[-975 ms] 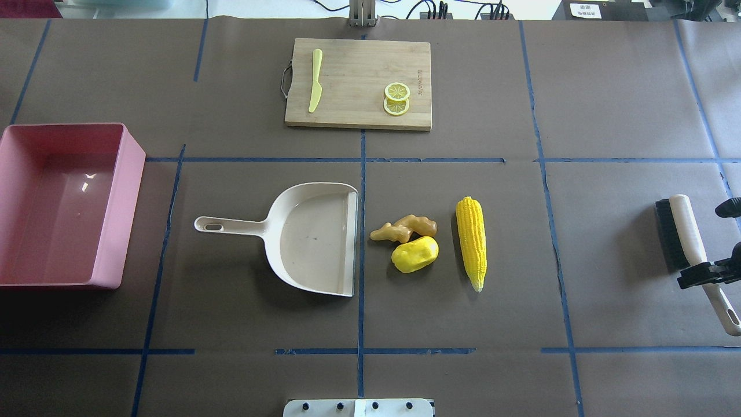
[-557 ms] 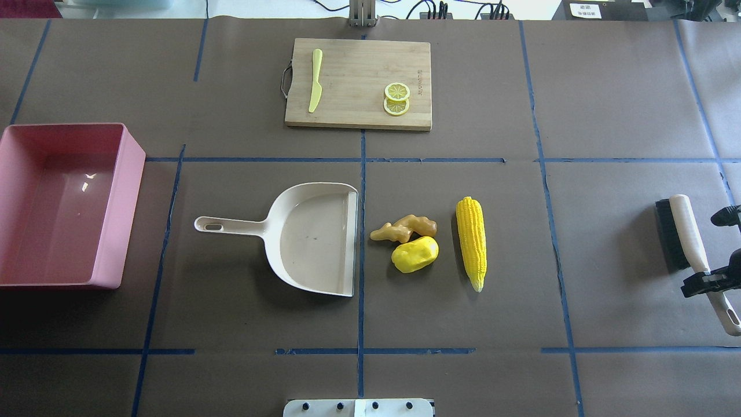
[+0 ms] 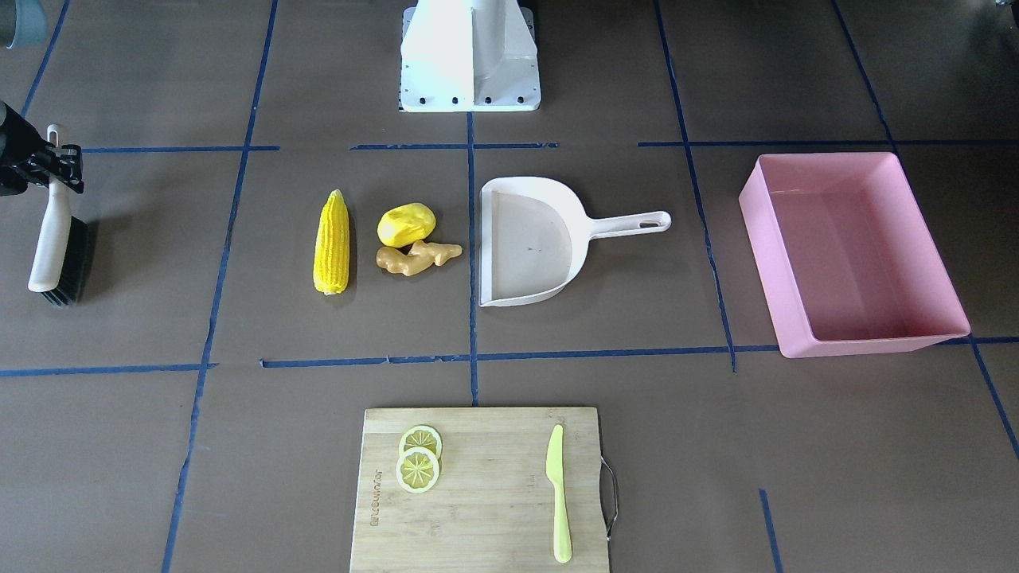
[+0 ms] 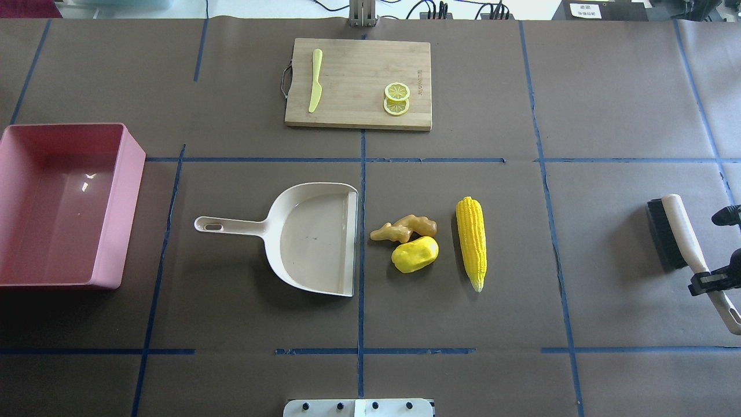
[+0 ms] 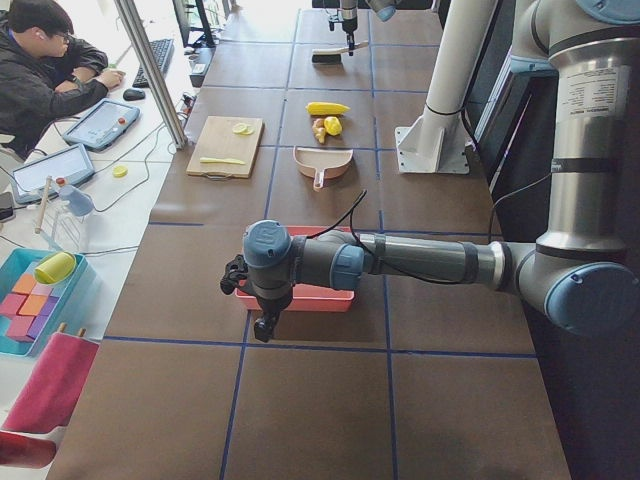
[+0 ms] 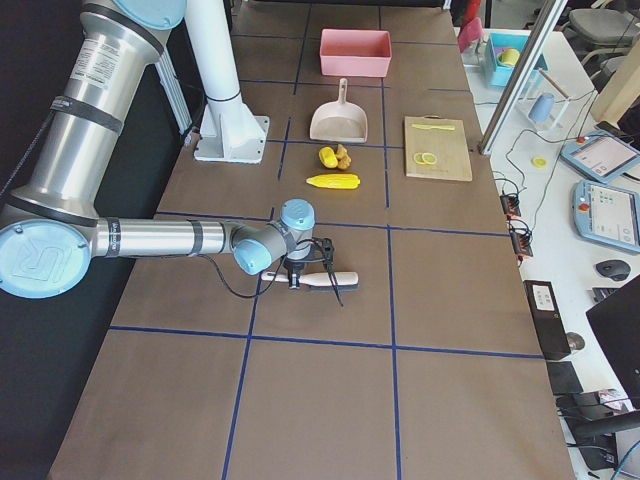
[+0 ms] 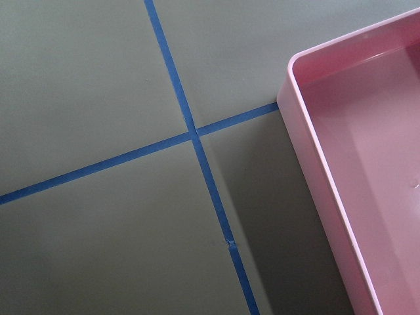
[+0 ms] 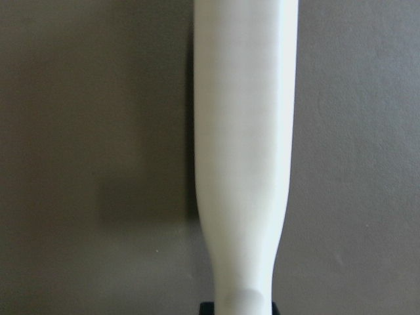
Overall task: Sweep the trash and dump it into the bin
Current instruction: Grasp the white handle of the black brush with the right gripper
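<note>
The trash lies mid-table: a yellow corn cob (image 4: 470,243) (image 3: 332,243), a rounded yellow lump (image 4: 414,254) (image 3: 406,224) and a tan ginger root (image 4: 405,227) (image 3: 418,257) touching the lump. The pink bin (image 4: 124,220) (image 3: 766,263) stands empty at the far left. My right gripper (image 4: 707,280) (image 3: 54,163) is shut on the white handle of a black-bristled brush (image 4: 680,231) (image 8: 243,131) at the table's right edge. My left gripper (image 5: 262,322) hangs beside the bin's outer end (image 7: 318,170). It is open.
An off-white dustpan (image 4: 312,237) (image 3: 529,239) lies just left of the trash, mouth toward it, handle toward the bin. A wooden cutting board (image 4: 359,84) at the far side carries a yellow-green knife (image 4: 315,78) and lemon slices (image 4: 396,98).
My right gripper's fingers have drawn in around the brush handle. The brush head has shifted slightly to the left. The trash, dustpan and bin have not moved.
</note>
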{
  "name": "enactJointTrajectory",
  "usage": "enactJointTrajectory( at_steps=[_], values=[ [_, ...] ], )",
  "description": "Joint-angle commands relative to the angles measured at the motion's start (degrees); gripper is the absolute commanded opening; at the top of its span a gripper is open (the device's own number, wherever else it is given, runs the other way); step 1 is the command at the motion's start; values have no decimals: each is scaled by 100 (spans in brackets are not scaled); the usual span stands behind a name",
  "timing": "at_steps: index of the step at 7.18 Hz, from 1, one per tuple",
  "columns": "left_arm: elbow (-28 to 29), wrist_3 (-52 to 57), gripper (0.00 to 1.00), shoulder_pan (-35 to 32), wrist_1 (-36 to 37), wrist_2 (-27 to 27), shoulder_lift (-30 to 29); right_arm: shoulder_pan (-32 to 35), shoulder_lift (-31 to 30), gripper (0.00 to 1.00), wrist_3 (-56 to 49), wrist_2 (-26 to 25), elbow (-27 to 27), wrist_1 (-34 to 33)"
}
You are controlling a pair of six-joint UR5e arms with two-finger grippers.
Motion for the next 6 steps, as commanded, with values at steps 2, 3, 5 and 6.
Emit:
enactJointTrajectory(
  at_steps=[2,3,5,6],
  values=[
    [32,6,100,59,8,13,-174,-5,21,0,3,-17,2,-3],
    [-115,-29,100,128,-18,3,-218,3,21,0,3,-17,2,-3],
    [-519,-258,100,670,-428,-138,-332,-5,47,0,3,-43,-25,-21],
    [-582,-258,99,1074,-963,-137,-350,-14,65,0,3,-44,-16,-21]
  ],
)
